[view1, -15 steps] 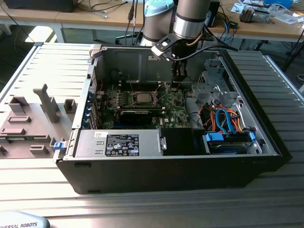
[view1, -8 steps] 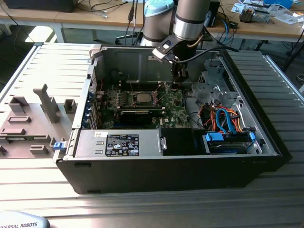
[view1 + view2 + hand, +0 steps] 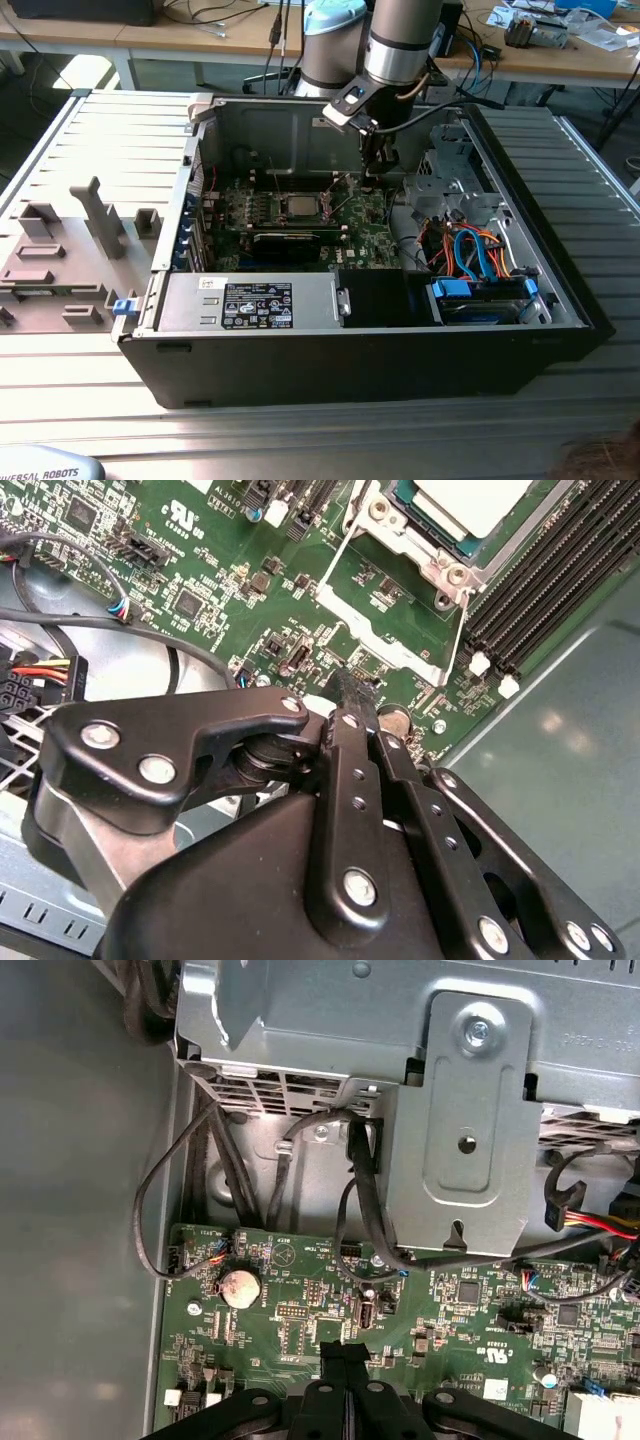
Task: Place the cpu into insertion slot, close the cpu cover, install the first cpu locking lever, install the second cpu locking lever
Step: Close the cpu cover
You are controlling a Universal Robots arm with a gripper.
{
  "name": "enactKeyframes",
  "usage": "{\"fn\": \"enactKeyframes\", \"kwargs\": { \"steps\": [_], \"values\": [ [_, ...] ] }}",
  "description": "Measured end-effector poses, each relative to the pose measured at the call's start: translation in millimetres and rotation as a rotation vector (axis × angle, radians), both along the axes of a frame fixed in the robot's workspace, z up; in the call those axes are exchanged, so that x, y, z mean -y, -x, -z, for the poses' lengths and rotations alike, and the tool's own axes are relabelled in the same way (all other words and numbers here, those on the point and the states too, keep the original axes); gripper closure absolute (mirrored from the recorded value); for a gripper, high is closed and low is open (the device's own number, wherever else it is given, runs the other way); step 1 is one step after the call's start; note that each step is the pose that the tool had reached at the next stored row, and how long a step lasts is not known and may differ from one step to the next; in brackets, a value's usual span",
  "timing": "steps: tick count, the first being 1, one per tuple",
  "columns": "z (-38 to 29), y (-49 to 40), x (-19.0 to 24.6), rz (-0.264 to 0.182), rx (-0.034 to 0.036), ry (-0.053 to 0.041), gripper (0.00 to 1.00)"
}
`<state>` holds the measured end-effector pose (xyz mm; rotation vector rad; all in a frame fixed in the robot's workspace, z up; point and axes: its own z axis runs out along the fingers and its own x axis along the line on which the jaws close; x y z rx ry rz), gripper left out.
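Ribbed grey bench [image 3: 90,130] carries an open computer case [image 3: 560,300]. Inside it, the gripper [image 3: 376,174], fingers pressed together on nothing, hovers low over the motherboard [image 3: 362,226]. In the exterior view, at its 8 o'clock, the cpu [image 3: 300,206] sits in the insertion slot [image 3: 418,558]. The cpu cover [image 3: 395,645] looks hinged up. A skewed descent could snag that frame or scrape components.

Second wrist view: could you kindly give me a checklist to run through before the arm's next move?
1. Silver-grey square cpu lies in the silver-rimmed insertion slot: ok.
2. Thin silver windowed cpu cover closed over the chip: not ok, it stands open beside the slot.
3. Black pincer empty: ok, shut on nothing.
4. Pincer tips clear of the green motherboard: cannot tell.
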<state>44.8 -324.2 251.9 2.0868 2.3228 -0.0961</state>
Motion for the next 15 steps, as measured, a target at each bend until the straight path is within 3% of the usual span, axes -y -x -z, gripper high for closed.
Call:
{"fn": "enactKeyframes", "kwargs": {
  "steps": [15],
  "values": [
    [0.3,5.1,0.0,0.0,0.0,0.0001,0.89]
  ]
}}
